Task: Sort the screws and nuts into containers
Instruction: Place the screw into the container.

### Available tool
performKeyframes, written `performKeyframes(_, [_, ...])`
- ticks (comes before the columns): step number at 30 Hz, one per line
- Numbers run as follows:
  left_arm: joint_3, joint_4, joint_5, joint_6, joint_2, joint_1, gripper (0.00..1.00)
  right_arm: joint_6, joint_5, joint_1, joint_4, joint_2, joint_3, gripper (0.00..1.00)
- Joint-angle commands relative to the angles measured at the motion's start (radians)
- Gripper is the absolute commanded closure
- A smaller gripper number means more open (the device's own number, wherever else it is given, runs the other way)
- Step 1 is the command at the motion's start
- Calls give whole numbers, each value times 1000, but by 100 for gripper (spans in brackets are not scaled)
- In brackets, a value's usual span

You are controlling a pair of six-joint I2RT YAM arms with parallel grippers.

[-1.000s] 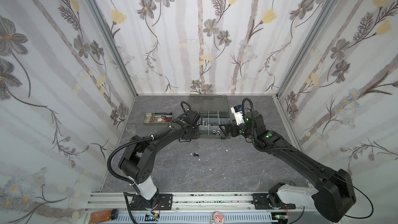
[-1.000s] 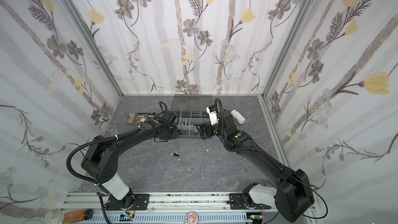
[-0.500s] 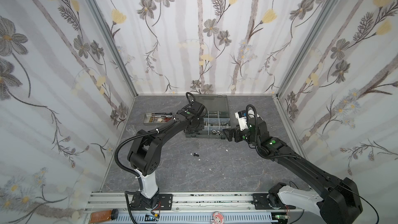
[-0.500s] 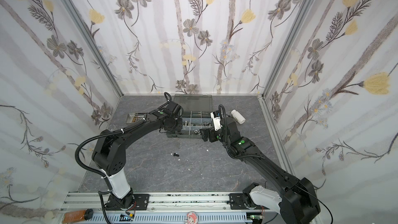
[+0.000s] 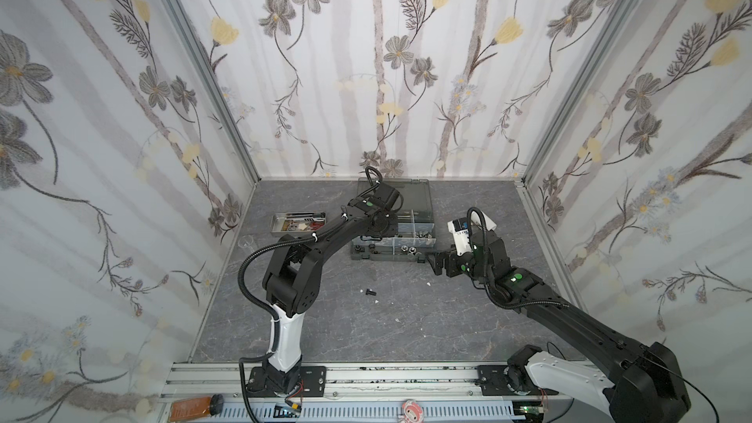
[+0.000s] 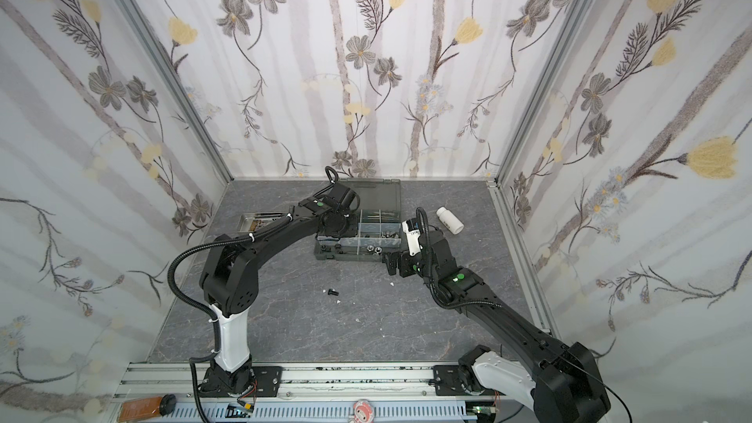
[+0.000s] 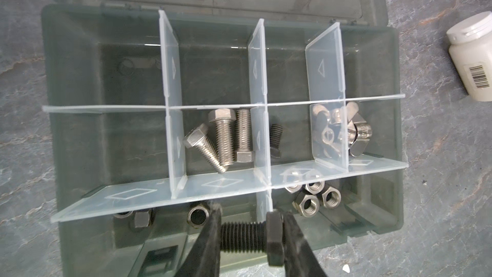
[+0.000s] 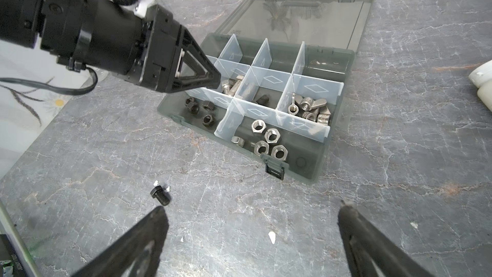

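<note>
Gripping black screw [image 7: 239, 237] crosswise (axis spanning the jaws): left end effector [image 7: 249, 229] | right end effector [image 8: 253, 209] gaping, empty

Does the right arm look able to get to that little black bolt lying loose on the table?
Probably yes. The black bolt lies on bare table just ahead of the open right tool, with nothing between; the left tool is over the organizer box.

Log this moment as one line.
left gripper: shut on black screw, over organizer box | right gripper: open, empty | loose screw: on table
</note>
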Motion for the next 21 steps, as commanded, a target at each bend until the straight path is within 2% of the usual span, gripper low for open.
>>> performKeyframes(1, [53,-16,9,13,37,-4,70,7,24,-1,22,-18,-12,0])
performKeyframes(21, [294,-66,33,20,237,-25,70,11,36,1,54,-41,-50,0])
